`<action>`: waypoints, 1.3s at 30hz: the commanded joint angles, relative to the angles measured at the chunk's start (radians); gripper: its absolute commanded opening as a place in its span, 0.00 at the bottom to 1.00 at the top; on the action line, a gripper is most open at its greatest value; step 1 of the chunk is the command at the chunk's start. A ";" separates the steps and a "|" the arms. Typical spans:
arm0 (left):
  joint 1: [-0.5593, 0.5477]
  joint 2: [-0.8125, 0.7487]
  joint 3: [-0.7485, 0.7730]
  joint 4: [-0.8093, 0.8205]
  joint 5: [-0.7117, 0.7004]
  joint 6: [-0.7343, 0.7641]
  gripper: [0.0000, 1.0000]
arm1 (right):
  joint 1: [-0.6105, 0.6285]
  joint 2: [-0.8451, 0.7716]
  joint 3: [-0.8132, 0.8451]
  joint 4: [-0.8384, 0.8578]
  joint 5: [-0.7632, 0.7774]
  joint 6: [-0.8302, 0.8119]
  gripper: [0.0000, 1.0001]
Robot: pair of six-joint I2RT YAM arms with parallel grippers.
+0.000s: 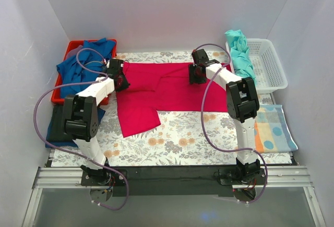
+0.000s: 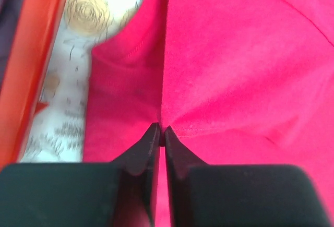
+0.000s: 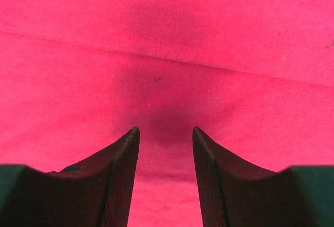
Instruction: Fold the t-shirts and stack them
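Your left end effector (image 2: 161, 132) pinches the partly folded crimson-pink t-shirt (image 1: 172, 88); your right end effector (image 3: 165, 130) hovers spread; the teal t-shirt (image 1: 241, 54) (seemingly unfolded) awaits.

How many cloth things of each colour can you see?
Pink t-shirt: 1
Blue t-shirt: 1
Teal t-shirt: 1
Dark folded pile: 1 (the number of shirts in it cannot be told)
Spotted cloth, orange and blue: 1
Greyish-purple cloth: 1
Total: 6
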State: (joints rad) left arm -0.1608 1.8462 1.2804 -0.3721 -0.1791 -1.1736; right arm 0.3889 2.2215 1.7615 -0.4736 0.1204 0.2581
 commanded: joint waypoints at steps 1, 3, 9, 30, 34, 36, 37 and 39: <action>0.001 -0.134 -0.052 -0.060 0.024 -0.034 0.09 | 0.010 0.001 0.038 0.001 -0.011 0.001 0.51; 0.001 -0.145 -0.078 -0.062 0.021 -0.034 0.09 | 0.010 0.004 0.038 0.001 -0.014 0.001 0.51; 0.000 -0.136 -0.118 -0.079 -0.037 -0.028 0.33 | 0.015 -0.002 0.035 0.001 -0.007 0.000 0.50; -0.174 -0.542 -0.331 -0.597 -0.109 -0.284 0.40 | 0.015 -0.086 -0.102 0.006 0.016 -0.010 0.51; -0.174 -0.588 -0.407 -0.558 -0.062 -0.307 0.45 | 0.015 -0.102 -0.132 0.006 0.007 -0.008 0.51; -0.175 -0.576 -0.418 -0.551 -0.045 -0.311 0.45 | 0.015 -0.112 -0.145 0.006 0.018 -0.010 0.51; -0.177 -0.570 -0.421 -0.553 -0.043 -0.311 0.45 | 0.015 -0.115 -0.152 0.006 0.021 -0.013 0.51; -0.180 -0.555 -0.418 -0.568 -0.040 -0.326 0.45 | 0.015 -0.126 -0.157 0.006 0.024 -0.019 0.51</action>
State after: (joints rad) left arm -0.3363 1.2907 0.8619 -0.9203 -0.2424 -1.4540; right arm 0.3996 2.1521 1.6260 -0.4530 0.1326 0.2554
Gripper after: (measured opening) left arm 0.447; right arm 0.512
